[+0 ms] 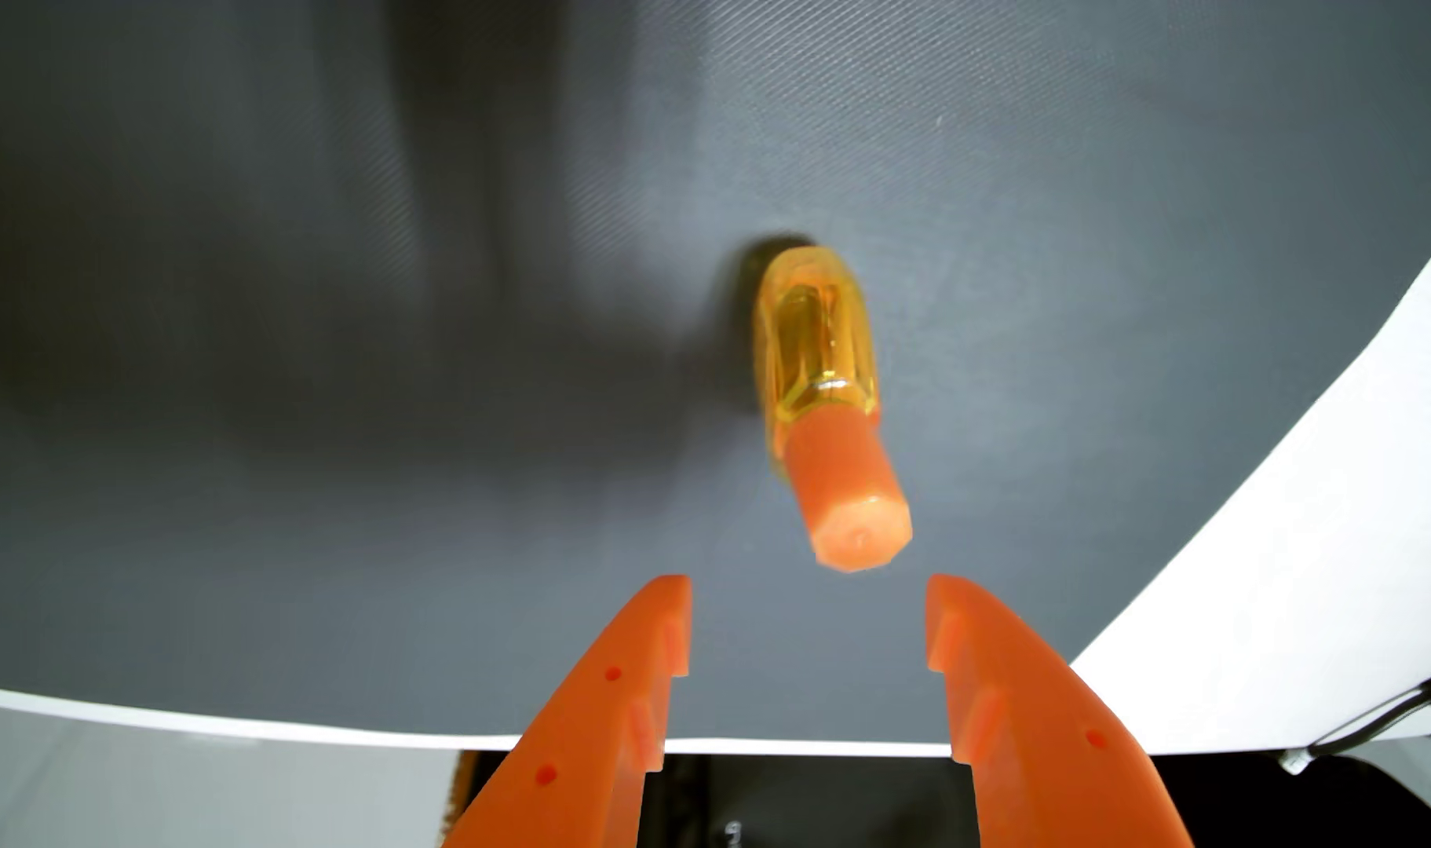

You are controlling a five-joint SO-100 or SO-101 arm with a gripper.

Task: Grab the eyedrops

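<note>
Eyedrops: a small bottle (pixel 818 351) of clear yellow-orange plastic stands on the dark grey mat (pixel 369 489), seen from above in the wrist view, right of centre.
Cap: the orange cap (pixel 854 497) points up toward the camera and looks blurred at its top.
Gripper: the orange gripper (pixel 810 591) comes in from the bottom edge, its tips just short of the cap.
Jaws: spread wide, holding nothing; the cap's top sits just beyond the gap, nearer the right-hand finger than the left.
Fingers: the left finger (pixel 606 717) and the right finger (pixel 1022 717) touch neither bottle nor cap.
Mat: its near edge is white-rimmed and curves across the bottom.
Surroundings: a white surface (pixel 1299 587) lies right of the mat, with a dark cable (pixel 1381 722) at its lower corner.
Shadow: a broad dark shadow falls over the mat left of the bottle.
</note>
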